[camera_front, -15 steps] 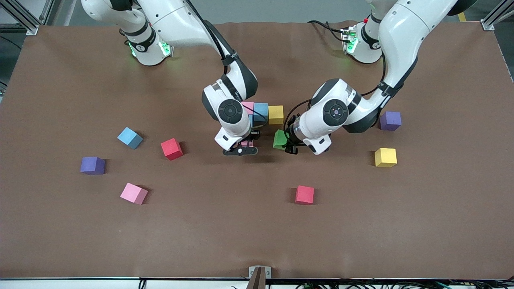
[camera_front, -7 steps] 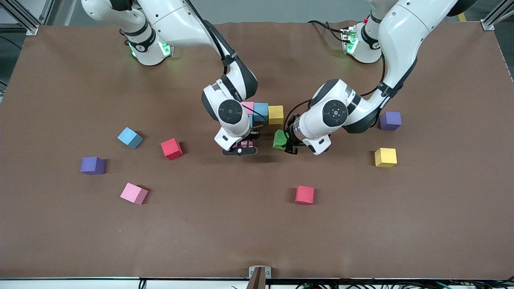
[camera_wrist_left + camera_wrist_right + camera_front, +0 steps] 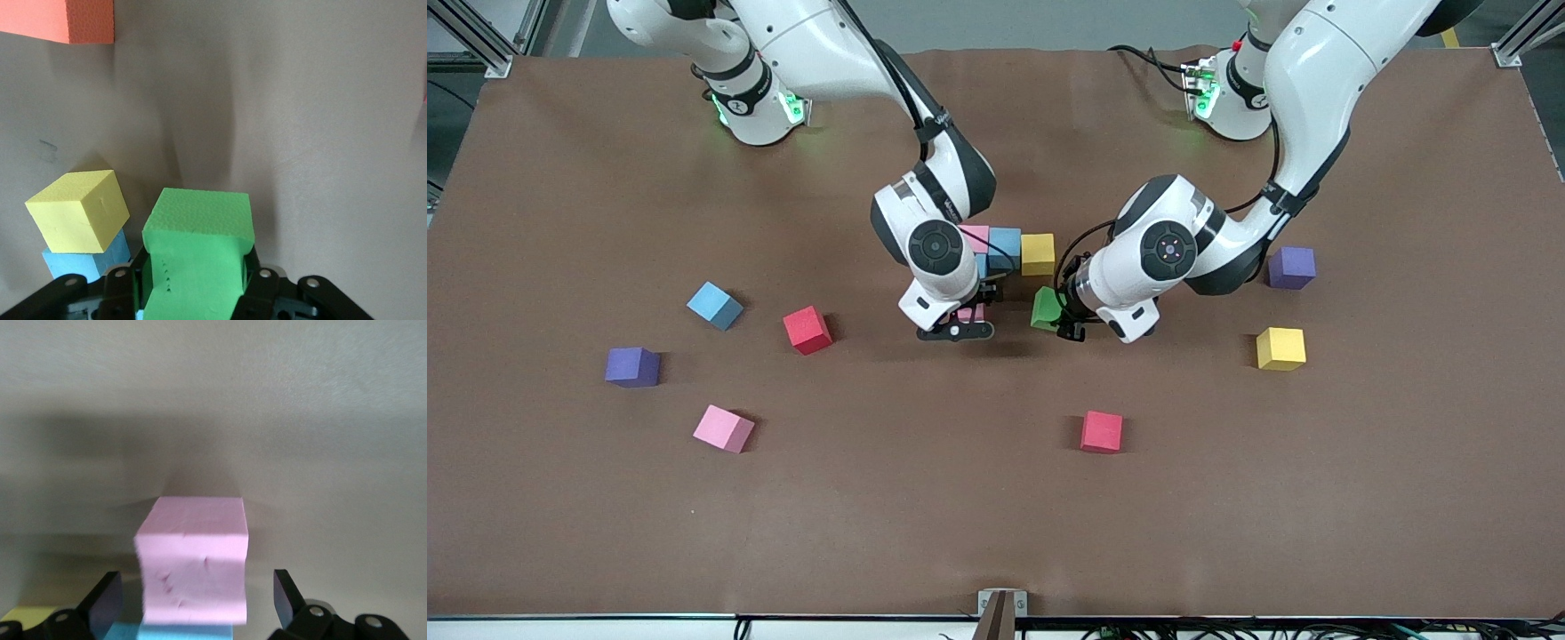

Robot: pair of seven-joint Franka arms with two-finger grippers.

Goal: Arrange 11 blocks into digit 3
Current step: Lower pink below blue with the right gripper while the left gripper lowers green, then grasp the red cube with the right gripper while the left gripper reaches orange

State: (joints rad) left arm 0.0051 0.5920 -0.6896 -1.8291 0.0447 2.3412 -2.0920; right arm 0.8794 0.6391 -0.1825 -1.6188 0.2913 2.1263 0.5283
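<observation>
A pink cube [image 3: 975, 236], a light blue cube [image 3: 1005, 244] and a yellow cube [image 3: 1037, 253] stand in a row at mid-table. My right gripper [image 3: 967, 316] is open around another pink cube [image 3: 193, 553] that rests on the table, with a gap on each side. My left gripper [image 3: 1054, 313] is shut on the green cube [image 3: 197, 227], well above the table, near the yellow cube [image 3: 79, 210]. An orange cube [image 3: 60, 20] shows only in the left wrist view. Loose cubes: light blue [image 3: 714, 305], red [image 3: 807, 329], pink [image 3: 723, 428], red [image 3: 1101, 432], yellow [image 3: 1280, 348].
Two purple cubes lie apart from the group, one [image 3: 632, 366] toward the right arm's end and one [image 3: 1291, 267] toward the left arm's end, close to the left arm's elbow. The two wrists hang close together over mid-table.
My right gripper has shifted very slightly toward the right arm's end of the table. The left arm and the green cube have not visibly moved.
</observation>
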